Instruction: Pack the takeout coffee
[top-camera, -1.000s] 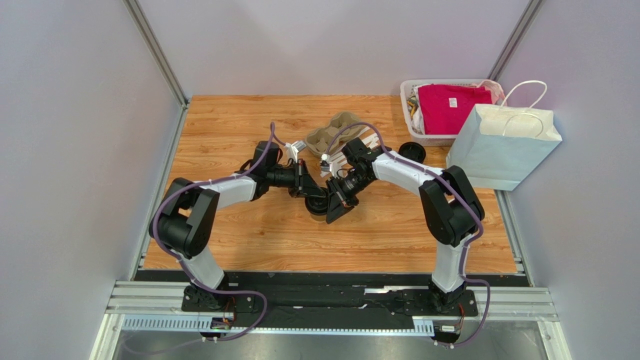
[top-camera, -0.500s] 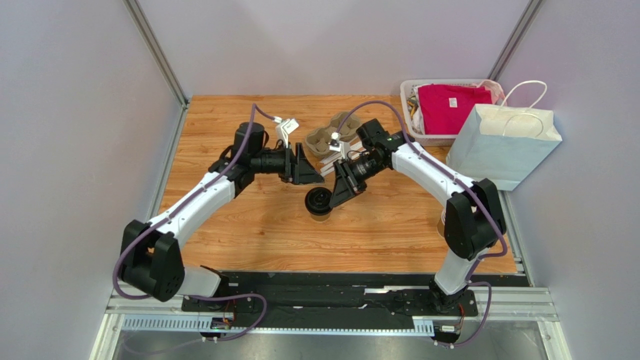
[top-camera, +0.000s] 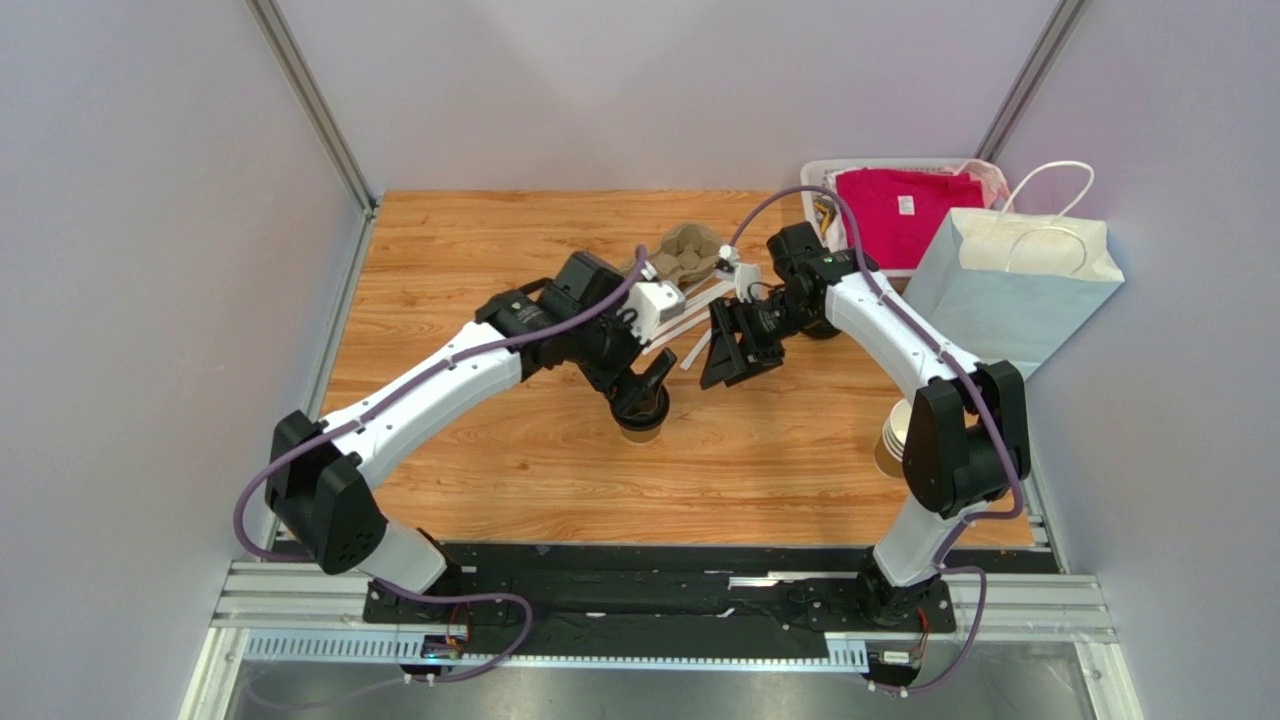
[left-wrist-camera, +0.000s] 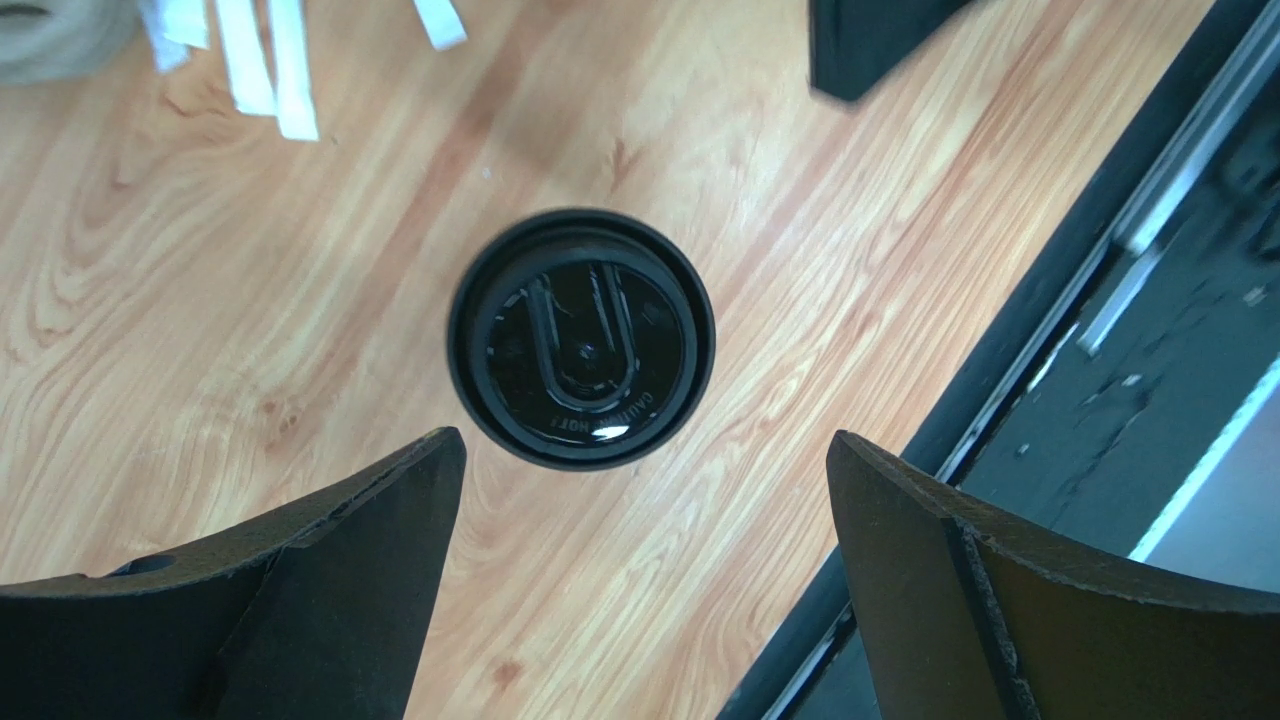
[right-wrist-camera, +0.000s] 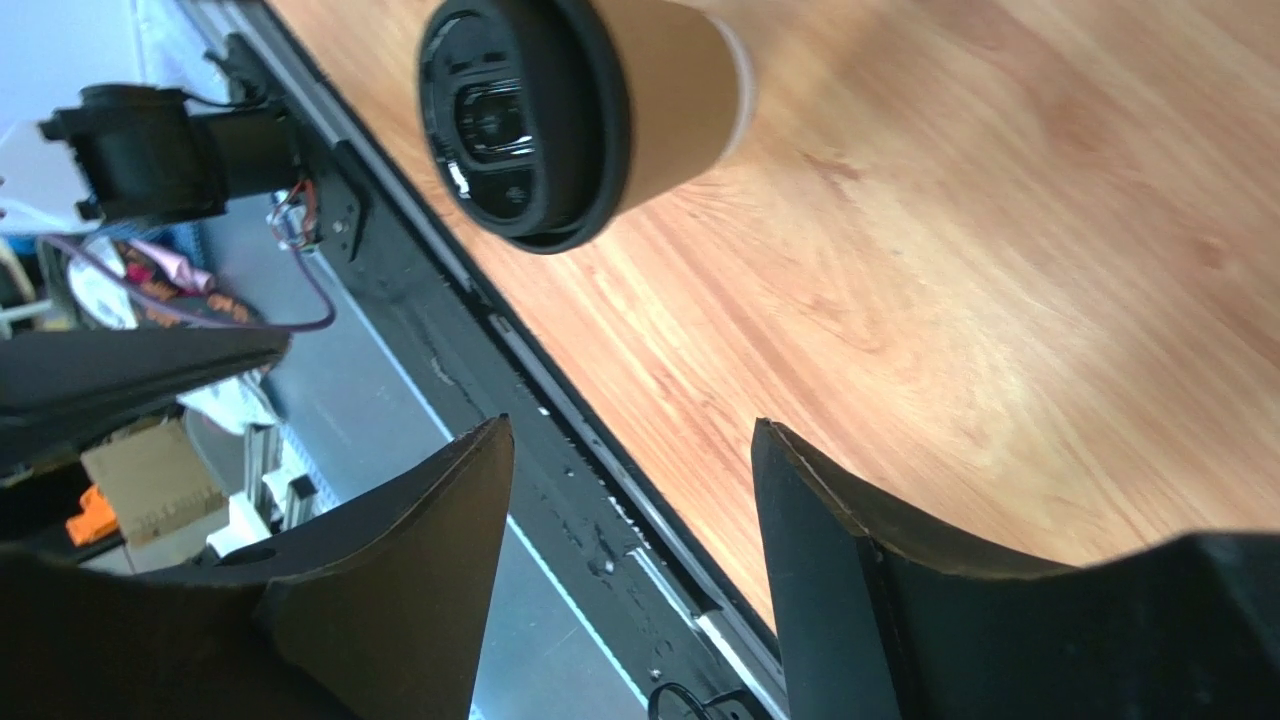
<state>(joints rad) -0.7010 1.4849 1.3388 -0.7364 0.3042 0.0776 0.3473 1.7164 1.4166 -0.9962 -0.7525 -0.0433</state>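
Though grey walls (top-camera: 150, 225) box in wooden tabletop (top-camera: 451, 255), black-lidded brown kraft-paper cup (top-camera: 642, 408) stands upright, axis vertical; left gripper (left-wrist-camera: 643, 465), right gripper (right-wrist-camera: 631, 450) released, empty.

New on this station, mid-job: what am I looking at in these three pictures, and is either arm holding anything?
Two robot arms, each ending in a two-finger gripper, stand at the near edge of the table. The wide picture looks down from above and behind them; the other two come from cameras on the wrists. The left gripper hangs open above the takeout coffee, which stands lidded on the table. The right gripper is open too, beside it. Nothing is held. Nearby: a cup carrier, a white paper bag, a stack of cups.
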